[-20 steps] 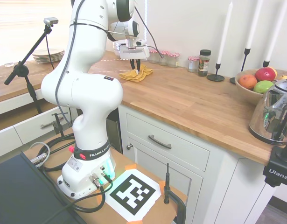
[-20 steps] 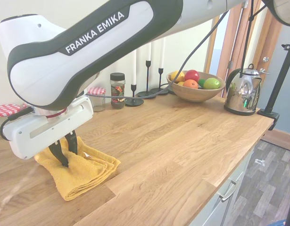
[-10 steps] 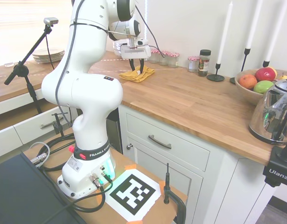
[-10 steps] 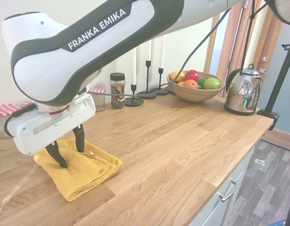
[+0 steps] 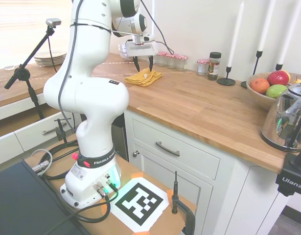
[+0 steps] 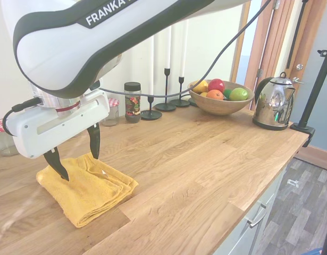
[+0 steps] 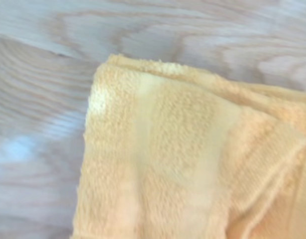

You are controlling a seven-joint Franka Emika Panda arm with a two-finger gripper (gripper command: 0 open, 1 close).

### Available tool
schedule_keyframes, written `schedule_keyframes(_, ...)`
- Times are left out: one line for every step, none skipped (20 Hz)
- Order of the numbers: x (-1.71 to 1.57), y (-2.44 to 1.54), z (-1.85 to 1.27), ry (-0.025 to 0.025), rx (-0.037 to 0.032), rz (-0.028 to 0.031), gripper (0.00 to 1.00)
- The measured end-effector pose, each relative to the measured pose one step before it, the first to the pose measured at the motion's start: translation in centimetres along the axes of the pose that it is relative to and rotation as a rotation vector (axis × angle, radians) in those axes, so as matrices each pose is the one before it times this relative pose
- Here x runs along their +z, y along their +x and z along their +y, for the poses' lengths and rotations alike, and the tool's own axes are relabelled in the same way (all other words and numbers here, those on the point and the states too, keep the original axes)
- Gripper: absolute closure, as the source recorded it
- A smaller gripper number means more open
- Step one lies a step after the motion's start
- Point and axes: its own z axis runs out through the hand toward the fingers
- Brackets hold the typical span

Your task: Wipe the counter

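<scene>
Counter point(image 5: 204, 105): a long butcher-block top is seen running along the far wall over white cabinets point(image 5: 182, 161).
Gripper point(image 6: 75, 154): held just above the cloth with fingers spread wide; nothing is gripped.
Cloth point(image 6: 86, 187): a folded yellow towel is laid flat on the counter beneath the gripper; its corner is shown in the wrist view point(image 7: 182, 159).
Kettle point(image 6: 273, 102): placed toward the counter's right end.
Fruit bowl point(image 6: 218, 98): set at the far edge, beside the candlesticks point(image 6: 166, 79).
Spice jar point(image 6: 133, 102): stood near the wall.
</scene>
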Motion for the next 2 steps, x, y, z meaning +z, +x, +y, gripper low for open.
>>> schedule_keyframes(-0.161, -0.076, 0.175, -0.00013, -0.00015, 0.00057, 0.0)
schedule_keyframes(-0.054, -0.061, 0.125, -0.00094, -0.00084, -0.00013, 0.0)
